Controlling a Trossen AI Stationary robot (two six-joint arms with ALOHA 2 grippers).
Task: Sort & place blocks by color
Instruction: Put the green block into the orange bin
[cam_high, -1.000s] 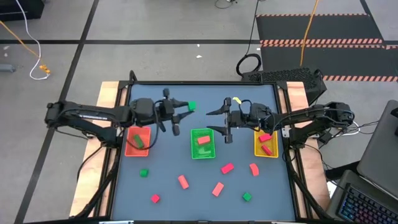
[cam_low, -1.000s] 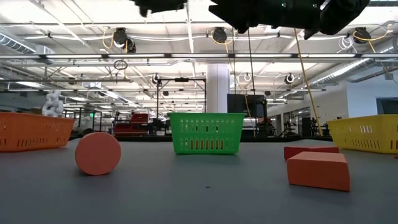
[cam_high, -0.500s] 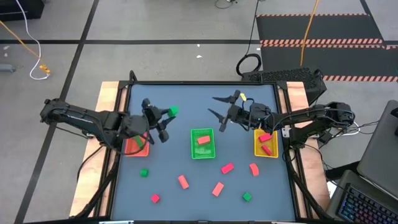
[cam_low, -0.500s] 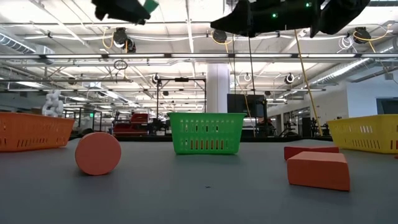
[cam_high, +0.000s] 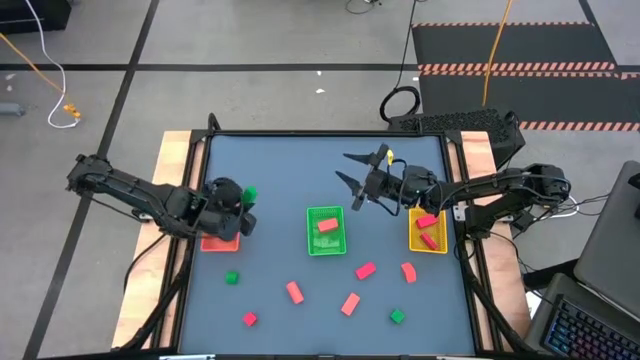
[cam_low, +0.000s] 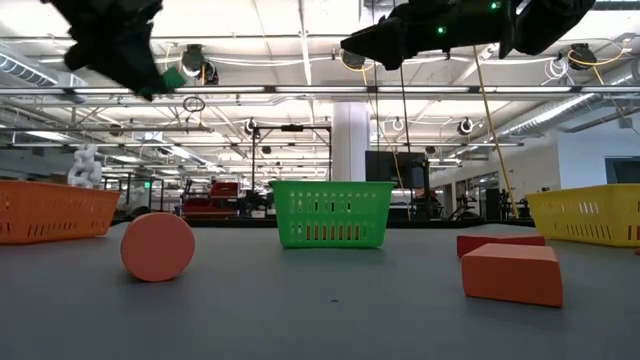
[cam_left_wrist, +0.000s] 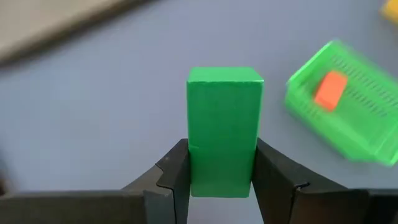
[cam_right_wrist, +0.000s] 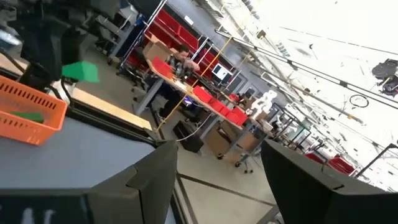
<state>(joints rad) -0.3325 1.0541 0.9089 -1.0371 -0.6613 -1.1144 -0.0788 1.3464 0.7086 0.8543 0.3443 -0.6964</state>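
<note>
1. High view: left gripper (cam_high: 243, 196) pinches a green block (cam_high: 248, 192) and hangs over the orange tray (cam_high: 222, 240), which lies directly under and just behind the fingertips. Green tray (cam_high: 326, 231) sits well off to its right. Right gripper (cam_high: 352, 178) is raised between the green tray and the yellow tray (cam_high: 428, 232), fingers spread, empty. Loose blocks lie on the table (cam_high: 320, 160) nearer the front, far from both grippers.
2. Low view: left gripper (cam_low: 150, 78) is high above the table, green block (cam_low: 174, 76) at its tip, orange tray (cam_low: 55, 211) below it.
3. Left wrist view: fingers (cam_left_wrist: 171, 177) clamp the green block (cam_left_wrist: 224, 130) at its lower end; long axis points straight out from the jaws. Green tray (cam_left_wrist: 348, 112), holding an orange block (cam_left_wrist: 329, 89), lies ahead and to one side.
4. Right wrist view: fingers (cam_right_wrist: 152, 177) spread, nothing between them.
5. Judgement: left arm is nearer the orange tray, which already holds a green block.
</note>
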